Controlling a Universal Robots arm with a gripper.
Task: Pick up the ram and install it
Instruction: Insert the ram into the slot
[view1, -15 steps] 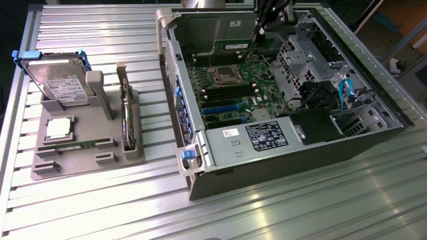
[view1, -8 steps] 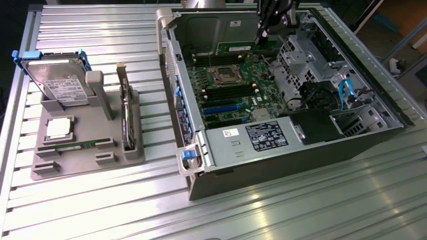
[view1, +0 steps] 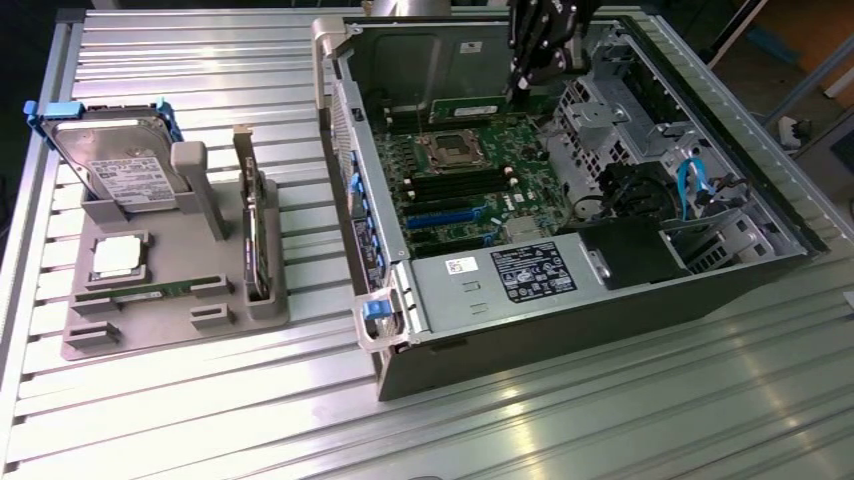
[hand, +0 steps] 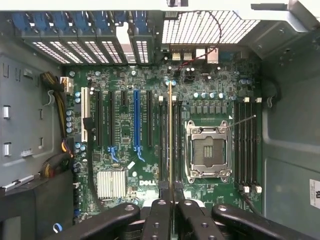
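Counter (view1: 601, 420): slatted metal, carrying open PC case (view1: 534, 335).
Fingers (hand: 158, 217): clamping ram (hand: 170, 140) by flat faces.
Ram handling: prob. light, stiff, fragile.

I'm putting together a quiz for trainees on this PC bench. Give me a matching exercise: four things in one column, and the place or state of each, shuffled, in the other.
Things:
1. ram
2. hard drive
3. processor chip
4. processor socket

Places or states:
A. empty, on the motherboard
B. lying flat on the grey holder
C. clamped in the jaws of the gripper, inside the case
D. propped on edge in the grey holder

Pairs: 1-C, 2-D, 3-B, 4-A
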